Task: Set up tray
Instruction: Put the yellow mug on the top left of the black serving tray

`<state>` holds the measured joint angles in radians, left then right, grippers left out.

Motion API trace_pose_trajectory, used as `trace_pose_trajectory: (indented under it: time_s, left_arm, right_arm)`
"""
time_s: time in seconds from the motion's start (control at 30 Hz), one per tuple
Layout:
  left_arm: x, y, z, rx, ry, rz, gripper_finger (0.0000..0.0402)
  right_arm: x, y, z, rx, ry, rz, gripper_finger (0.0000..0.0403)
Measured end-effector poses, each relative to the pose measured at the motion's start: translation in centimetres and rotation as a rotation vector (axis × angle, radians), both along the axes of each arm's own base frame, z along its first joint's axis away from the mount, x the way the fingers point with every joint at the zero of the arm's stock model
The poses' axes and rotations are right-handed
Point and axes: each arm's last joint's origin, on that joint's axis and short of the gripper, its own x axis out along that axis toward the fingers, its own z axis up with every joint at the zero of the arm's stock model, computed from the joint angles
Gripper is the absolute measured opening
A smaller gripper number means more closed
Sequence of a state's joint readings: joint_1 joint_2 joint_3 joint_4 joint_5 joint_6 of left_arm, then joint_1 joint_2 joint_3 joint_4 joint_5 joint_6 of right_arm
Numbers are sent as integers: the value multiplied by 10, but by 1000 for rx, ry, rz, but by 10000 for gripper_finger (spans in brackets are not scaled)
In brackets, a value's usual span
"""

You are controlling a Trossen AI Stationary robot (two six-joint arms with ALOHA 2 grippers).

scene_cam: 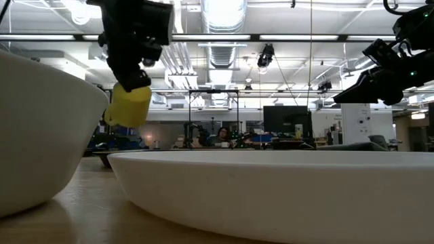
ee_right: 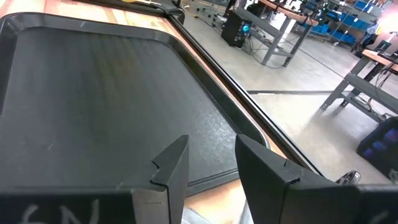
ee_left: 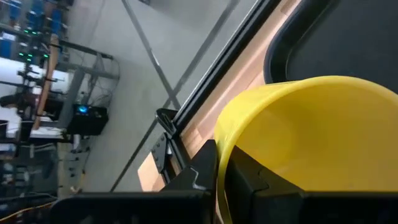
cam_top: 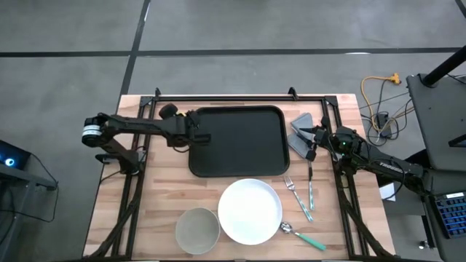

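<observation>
Left end effector (cam_top: 195,135) grips your light yellow cup (scene_cam: 129,106) over the stiff tray (cam_top: 244,145)'s left rim; right end effector (cam_top: 309,132) waits open.

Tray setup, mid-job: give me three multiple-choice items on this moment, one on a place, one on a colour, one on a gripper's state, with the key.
1. Where is the white plate relative to the tray?
A. on the tray
B. on the table beside the tray's long edge
C. under the tray

2. What colour is the cup in the left gripper?
A. yellow
B. green
C. white

3. How are the right gripper's fingers?
A. shut on a fork
B. shut on the tray's rim
C. open, empty

Key: 1 B, the high view shows plate and tray apart on the wood. 2 A, the left wrist view shows a yellow rim between the fingers. 3 C, the right wrist view shows an empty gap.
</observation>
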<state>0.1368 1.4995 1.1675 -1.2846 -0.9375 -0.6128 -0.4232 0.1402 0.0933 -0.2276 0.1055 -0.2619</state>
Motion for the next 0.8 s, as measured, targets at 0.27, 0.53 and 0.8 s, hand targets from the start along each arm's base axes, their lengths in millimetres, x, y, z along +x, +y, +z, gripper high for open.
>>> trace_pose_trajectory:
  time_s: [0.27, 0.53, 0.8]
  left_arm:
    - [-12, -1, 15, -76, -109, 0, 0]
    - [1, 10, 23, -128, -251, -91, 0]
    - [8, 26, 24, -187, -337, -131, 0]
  right_arm:
    - [0, 0, 0, 0, 0, 0, 123]
    - [0, 0, 0, 0, 0, 0, 123]
    - [0, 0, 0, 0, 0, 0, 123]
